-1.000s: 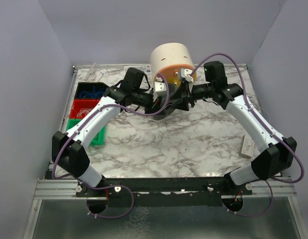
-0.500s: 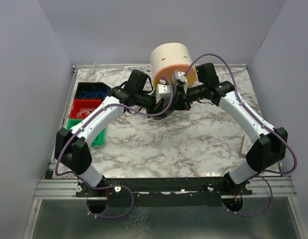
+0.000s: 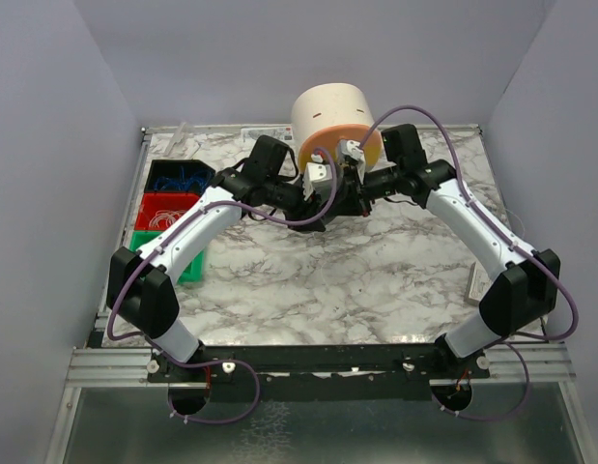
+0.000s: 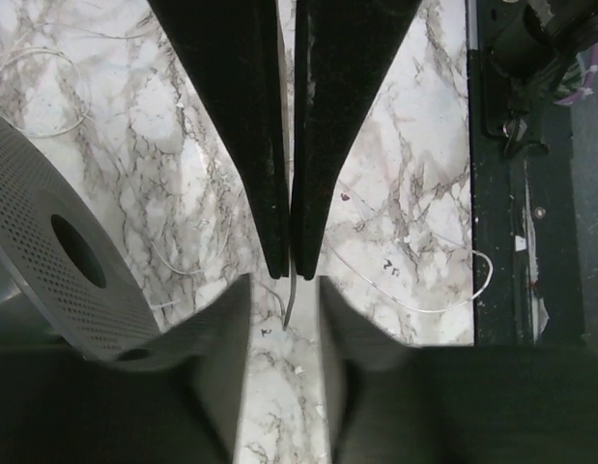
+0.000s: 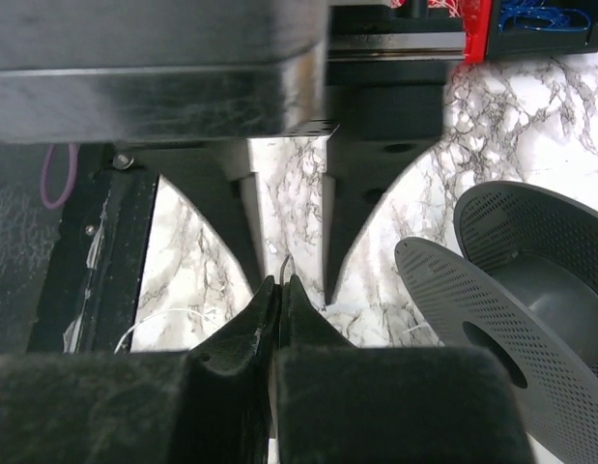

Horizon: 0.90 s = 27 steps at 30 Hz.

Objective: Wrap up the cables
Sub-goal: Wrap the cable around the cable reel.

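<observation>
A thin pale cable (image 4: 290,295) is pinched between the black fingers of my right gripper (image 5: 279,283), which is shut on it. Its short free end (image 5: 284,263) sticks out past the tips. My left gripper (image 4: 284,319) faces the right one tip to tip. Its jaws stand open on either side of that cable end without touching it. From above, both grippers (image 3: 327,198) (image 3: 349,191) meet in front of the cream drum. The dark grey perforated spool (image 4: 57,251) (image 5: 492,329) lies beside them. More loose cable loops (image 4: 414,290) lie on the marble.
A cream drum (image 3: 332,111) lies on its side at the back, its orange end to the front. Blue (image 3: 178,177), red (image 3: 163,206) and green (image 3: 144,242) bins line the left edge. A small white box (image 3: 480,285) lies at the right edge. A black rail (image 4: 530,193) borders the table.
The right arm stayed close to the left gripper, and its jaws shut on the cable. The left jaws, shut before, have parted around the cable end.
</observation>
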{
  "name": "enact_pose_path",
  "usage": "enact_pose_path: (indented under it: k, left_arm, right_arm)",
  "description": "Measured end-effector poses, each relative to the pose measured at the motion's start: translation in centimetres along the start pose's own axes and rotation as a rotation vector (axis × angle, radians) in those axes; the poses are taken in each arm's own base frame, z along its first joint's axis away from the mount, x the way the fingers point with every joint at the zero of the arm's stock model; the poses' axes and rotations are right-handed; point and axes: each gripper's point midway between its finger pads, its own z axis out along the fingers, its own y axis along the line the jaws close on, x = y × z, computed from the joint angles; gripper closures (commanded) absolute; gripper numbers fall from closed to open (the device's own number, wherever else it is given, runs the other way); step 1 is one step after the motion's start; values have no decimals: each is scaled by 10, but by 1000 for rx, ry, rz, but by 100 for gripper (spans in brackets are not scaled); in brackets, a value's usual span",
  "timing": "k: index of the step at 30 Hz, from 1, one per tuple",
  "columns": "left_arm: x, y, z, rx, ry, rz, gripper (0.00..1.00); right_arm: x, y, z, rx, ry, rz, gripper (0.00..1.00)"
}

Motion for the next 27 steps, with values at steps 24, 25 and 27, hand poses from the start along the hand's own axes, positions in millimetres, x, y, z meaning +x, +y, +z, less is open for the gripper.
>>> enact_pose_path:
  k: [24, 25, 27]
  left_arm:
    - [-8, 54, -24, -360, -51, 20, 1]
    - [-7, 61, -26, -401, -47, 23, 1]
    - [-5, 72, -28, -457, -37, 27, 1]
  right_arm:
    - [-7, -66, -46, 351, -128, 222, 100]
    - [-9, -70, -48, 378, -135, 236, 99]
    - [-14, -80, -52, 432, -149, 276, 100]
